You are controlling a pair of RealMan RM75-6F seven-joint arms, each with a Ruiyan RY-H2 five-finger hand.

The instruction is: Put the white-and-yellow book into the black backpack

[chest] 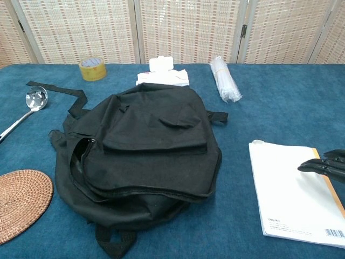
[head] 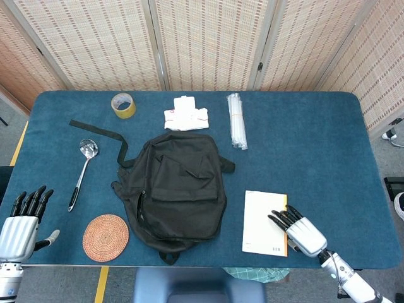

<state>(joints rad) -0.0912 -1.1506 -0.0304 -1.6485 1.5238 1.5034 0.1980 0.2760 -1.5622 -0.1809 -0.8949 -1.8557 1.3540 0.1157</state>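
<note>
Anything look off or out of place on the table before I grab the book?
Nothing stands out. The white-and-yellow book lies flat beside the black backpack, with the right hand at its yellow edge. The backpack's side zipper gapes partly open.

A deep teal-blue felt-like cloth covers the table (head: 315, 145). The soft fabric backpack (head: 178, 186) is plain matte black all over, its long strap (head: 101, 131) black too. The flat paperback book (head: 265, 223) has a white cover with a narrow yellow-orange stripe along its right edge and a small black barcode at the lower corner. The right hand (head: 302, 231) has a silver-white back and black fingers (chest: 323, 164); the left hand (head: 19, 226) shows the same silver and black. The round woven coaster (head: 105, 237) is reddish-brown rattan in concentric rings. The tape roll (head: 123, 105) is mustard yellow. The ladle (head: 82, 170) is shiny steel with a black handle. The folded cloth packet (head: 185, 115) is white with faint red print. The bundle of straws (head: 237, 120) is clear white. The folding screens (head: 208, 41) are beige woven lattice in pale grey frames.
</note>
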